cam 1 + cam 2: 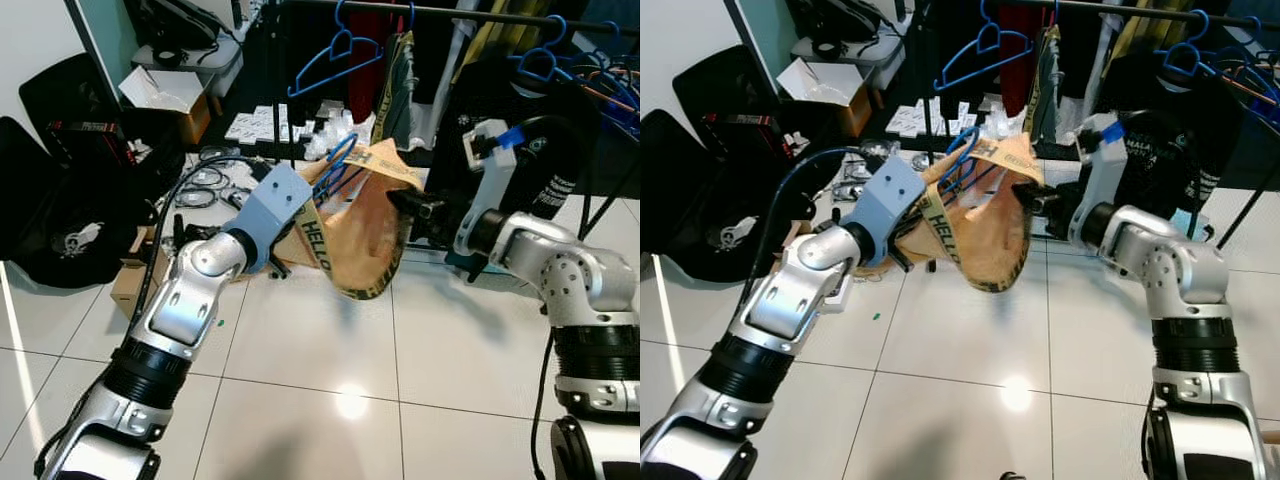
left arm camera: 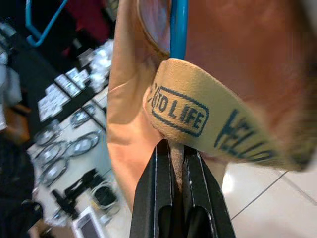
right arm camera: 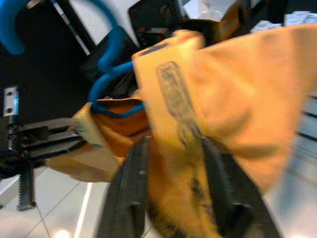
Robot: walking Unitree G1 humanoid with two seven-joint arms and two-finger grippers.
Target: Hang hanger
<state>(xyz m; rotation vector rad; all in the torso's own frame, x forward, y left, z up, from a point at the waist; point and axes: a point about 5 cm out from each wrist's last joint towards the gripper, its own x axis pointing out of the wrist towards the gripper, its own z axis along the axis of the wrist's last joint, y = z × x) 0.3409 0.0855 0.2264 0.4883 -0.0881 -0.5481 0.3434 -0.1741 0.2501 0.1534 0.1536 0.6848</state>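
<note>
Here we hold the tan shirt (image 1: 365,225) on its blue hanger (image 1: 337,165) over bare floor tiles (image 1: 300,370): left gripper (image 2: 177,163) fingers pinched shut on its hem, right gripper (image 3: 171,168) fingers astride its far edge, below the rail (image 1: 450,12).

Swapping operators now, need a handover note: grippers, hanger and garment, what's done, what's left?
Left gripper: shut on the tan garment, pinching fabric by its printed strap.
Right gripper: fingers astride the garment's other side; grip unclear.
Blue hanger: inside the garment, hook poking out the top, held in mid-air between both arms, below the clothes rail.
Done: garment on the hanger, lifted.
Left: raise it and hook it over the rail.
</note>
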